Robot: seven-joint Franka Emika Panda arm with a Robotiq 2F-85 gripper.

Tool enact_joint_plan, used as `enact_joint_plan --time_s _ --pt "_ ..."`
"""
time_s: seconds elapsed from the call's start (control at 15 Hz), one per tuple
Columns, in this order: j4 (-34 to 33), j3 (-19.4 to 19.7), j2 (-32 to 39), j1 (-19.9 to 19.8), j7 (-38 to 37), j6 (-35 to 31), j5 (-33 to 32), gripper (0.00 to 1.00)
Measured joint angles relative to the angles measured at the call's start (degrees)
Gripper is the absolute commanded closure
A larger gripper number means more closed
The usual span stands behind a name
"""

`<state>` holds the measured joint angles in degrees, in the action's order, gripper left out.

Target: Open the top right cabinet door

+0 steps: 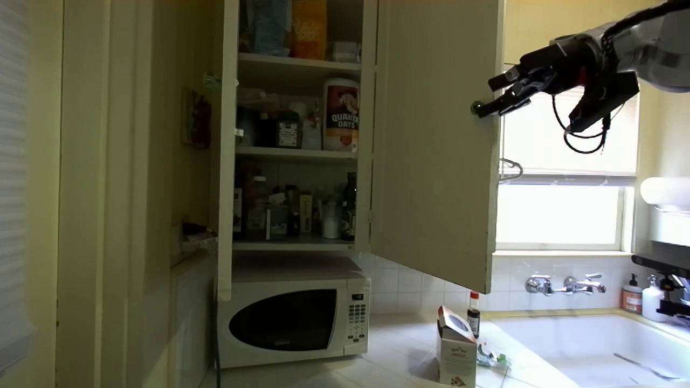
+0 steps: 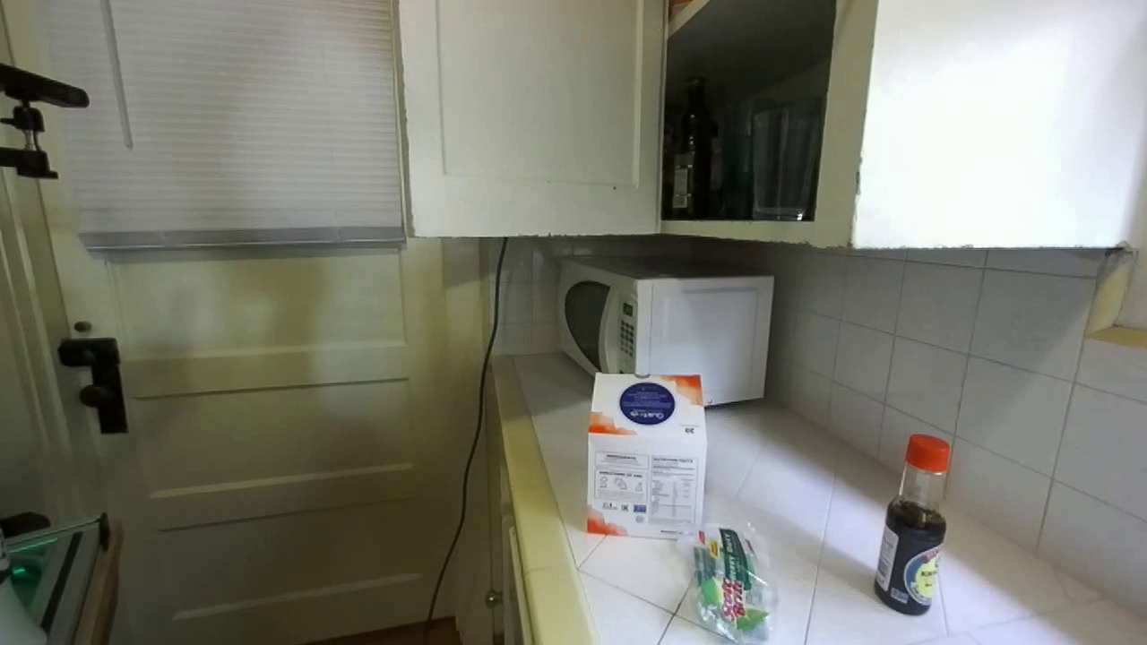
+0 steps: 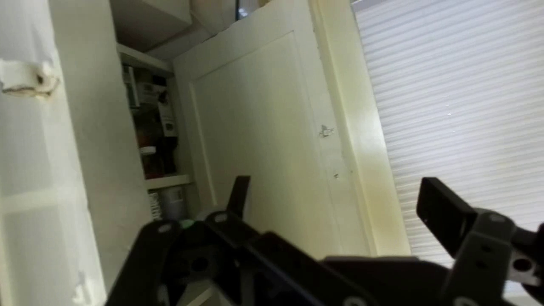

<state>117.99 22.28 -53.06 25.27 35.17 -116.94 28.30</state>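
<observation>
One target: top right cabinet door (image 1: 431, 156), standing well open beside shelves (image 1: 299, 62). Tool (image 1: 487, 97) unclamped, jaws spread, one tip at knob (image 1: 476, 107), contact unclear. Probably final swing; next: back off without dragging it closed.

Two tall cream-white wall-cabinet doors (image 1: 436, 161) and one black two-fingered gripper (image 1: 489, 98) are shown. One white box-shaped microwave (image 1: 291, 319), one white-and-orange cardboard carton (image 2: 645, 457), one red-capped bottle of dark liquid (image 2: 912, 537) and one clear-wrapped green packet (image 2: 730, 582) are present. Pump-topped bottles (image 1: 632, 298), amber and white, number two, as do chrome tap handles (image 1: 539, 284).
</observation>
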Motion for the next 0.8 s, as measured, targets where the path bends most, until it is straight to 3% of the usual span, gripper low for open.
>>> enact_joint_plan --time_s 0.33,0.8 --pt "-2.41 -2.25 4.93 4.83 0.62 3.76 5.06 0.00" --pt "-6.06 -4.27 11.78 3.75 7.55 10.66 8.43 0.00"
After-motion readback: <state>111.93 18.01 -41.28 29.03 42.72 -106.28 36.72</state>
